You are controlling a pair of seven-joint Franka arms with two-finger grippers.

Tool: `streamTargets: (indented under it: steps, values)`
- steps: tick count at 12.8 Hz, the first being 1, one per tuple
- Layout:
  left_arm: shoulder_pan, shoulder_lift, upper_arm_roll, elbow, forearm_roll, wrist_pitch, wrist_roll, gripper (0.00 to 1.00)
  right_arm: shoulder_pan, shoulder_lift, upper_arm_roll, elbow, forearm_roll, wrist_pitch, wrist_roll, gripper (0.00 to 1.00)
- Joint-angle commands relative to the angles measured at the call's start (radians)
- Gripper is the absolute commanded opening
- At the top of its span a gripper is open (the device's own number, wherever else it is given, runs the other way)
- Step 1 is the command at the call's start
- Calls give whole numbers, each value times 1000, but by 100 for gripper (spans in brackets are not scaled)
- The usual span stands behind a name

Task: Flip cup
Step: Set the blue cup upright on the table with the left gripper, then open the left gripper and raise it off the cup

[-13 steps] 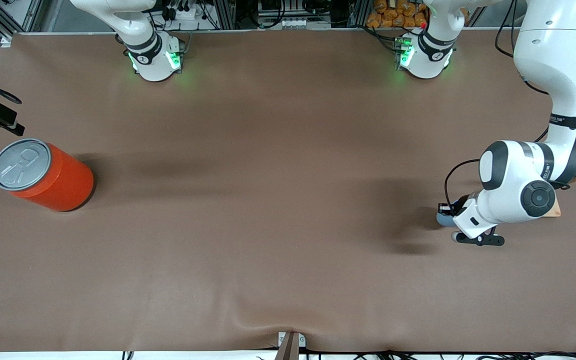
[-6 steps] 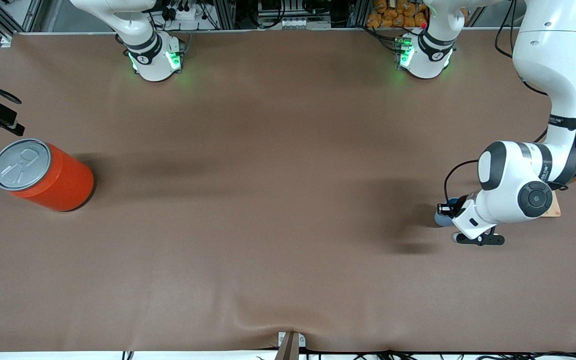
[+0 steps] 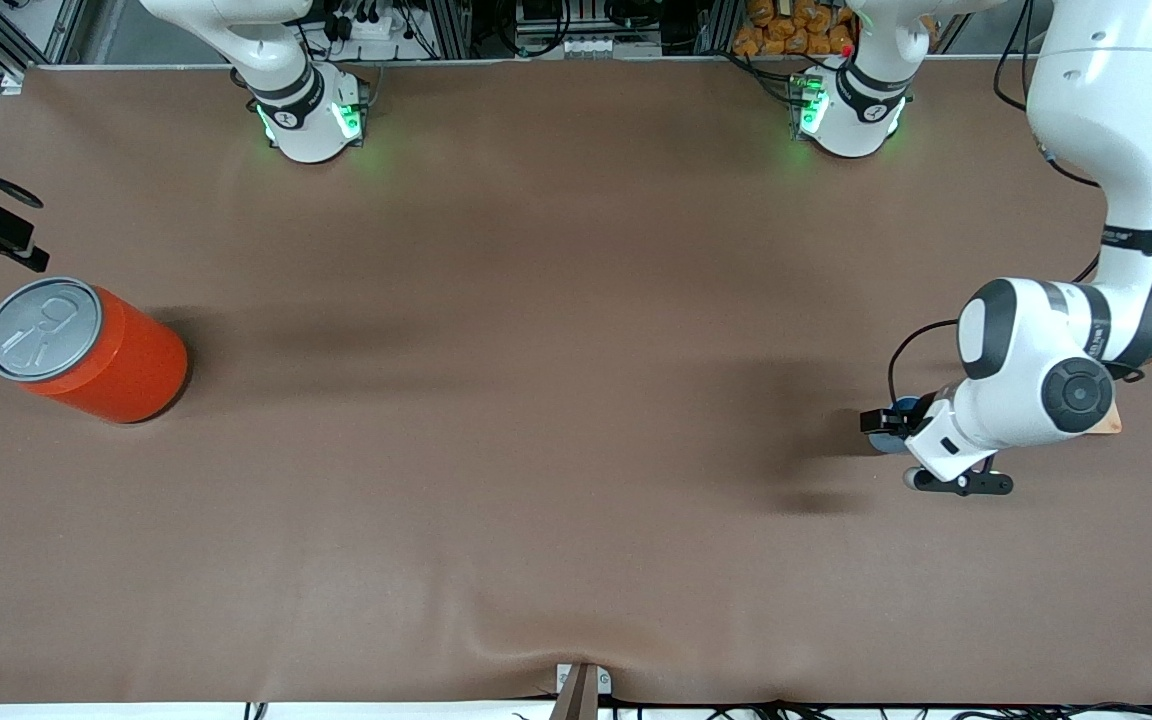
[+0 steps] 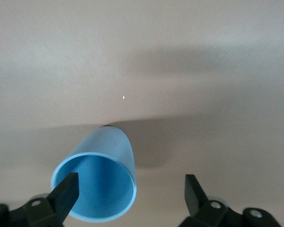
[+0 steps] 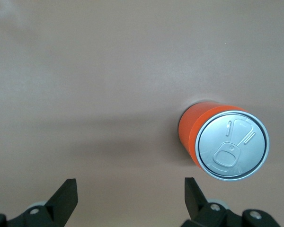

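Brown table (image 3: 536, 400): plain blue cup (image 4: 97, 182), no writing.

Bare table (image 3: 556, 400) — orange can (image 3: 86, 350) and blue cup upright.

The left pincer (image 4: 128, 191) is held low, fingers spread wide. The right pincer (image 5: 128, 191) is raised high, likewise spread, its arm waiting.

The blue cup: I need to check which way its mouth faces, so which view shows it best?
The left wrist view: the cup sits low in it, open mouth toward the camera, beside one finger of the open left gripper. The front view shows a sliver; the right wrist view, none.
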Motion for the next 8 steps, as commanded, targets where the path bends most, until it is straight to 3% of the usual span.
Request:
streamTargets:
  steps: [1,5,8]
  values:
    - [6,-104,-11,95,14,-152,-5,100,2,-6,-8,-5,20,-6,-13,100]
    - [12,-270,-12,129,0,-248,49,100,2,-6,-8,-5,20,-6,-13,100]
    - [26,-405,6,132,-12,-394,41,100,1,-6,-8,-5,20,-6,-13,100]
